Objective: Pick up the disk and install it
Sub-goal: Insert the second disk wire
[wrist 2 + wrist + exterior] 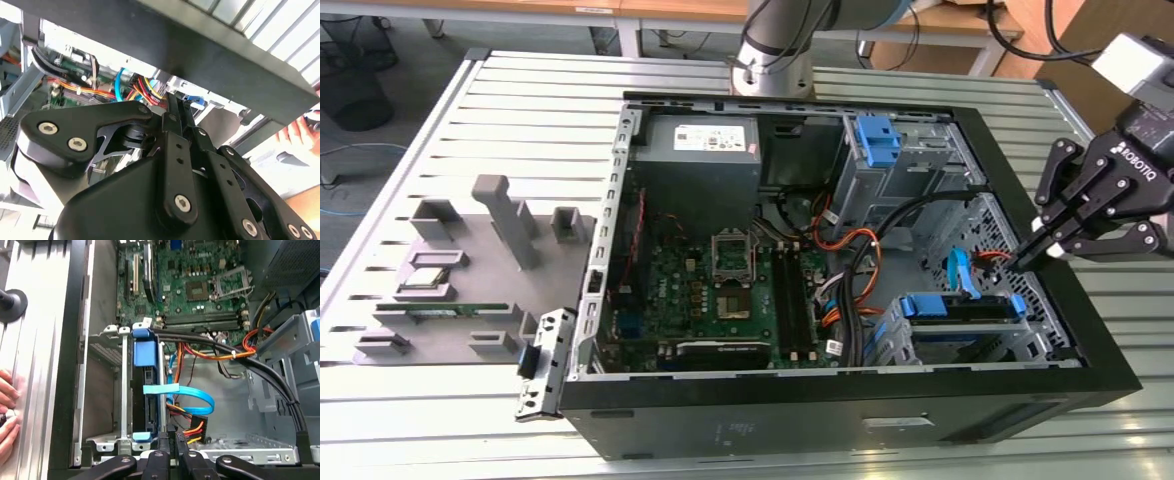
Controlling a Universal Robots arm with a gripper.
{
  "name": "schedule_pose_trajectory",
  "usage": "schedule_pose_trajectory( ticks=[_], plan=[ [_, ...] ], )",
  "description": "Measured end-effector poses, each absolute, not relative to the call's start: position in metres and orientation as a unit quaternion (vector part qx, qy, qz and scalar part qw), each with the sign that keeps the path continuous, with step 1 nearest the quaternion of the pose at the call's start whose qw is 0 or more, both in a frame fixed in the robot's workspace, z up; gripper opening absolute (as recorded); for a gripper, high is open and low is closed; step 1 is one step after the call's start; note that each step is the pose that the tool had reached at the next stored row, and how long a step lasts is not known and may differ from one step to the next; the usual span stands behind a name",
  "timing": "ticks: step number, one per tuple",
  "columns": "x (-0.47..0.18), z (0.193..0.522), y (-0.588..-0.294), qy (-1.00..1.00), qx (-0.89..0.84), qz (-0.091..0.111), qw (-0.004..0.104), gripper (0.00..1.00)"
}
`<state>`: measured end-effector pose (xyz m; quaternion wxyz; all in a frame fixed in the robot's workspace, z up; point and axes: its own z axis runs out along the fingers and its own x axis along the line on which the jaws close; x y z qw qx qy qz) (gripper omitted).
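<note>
The disk (962, 308) sits slotted in the metal drive cage at the case's near corner on the exterior view's right, blue rails along its sides. In the first wrist view the disk (149, 387) shows edge-on between blue end tabs, its label hidden. My gripper (1027, 256) hangs just above and to the right of that cage, over the case's rim, with nothing in it. Its fingers (164, 444) are pressed together, shut, just short of the cage's end. In the second wrist view the gripper (175, 107) points into the case.
The open black case (854, 415) holds a motherboard (720, 290), a grey power supply (700, 140), a blue bracket (878, 140) and orange and blue cables (192, 397). A grey parts fixture (467, 270) lies at the exterior view's left. A person's hand (7, 410) rests outside the case.
</note>
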<state>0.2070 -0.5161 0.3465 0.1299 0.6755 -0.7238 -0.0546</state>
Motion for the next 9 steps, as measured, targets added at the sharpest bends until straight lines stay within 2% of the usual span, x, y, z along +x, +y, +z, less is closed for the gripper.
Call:
schedule_pose_trajectory(
  ticks=[9],
  plan=[
    [0.183,0.346,-0.518,-0.727,0.677,-0.037,0.111,0.16]
  ],
)
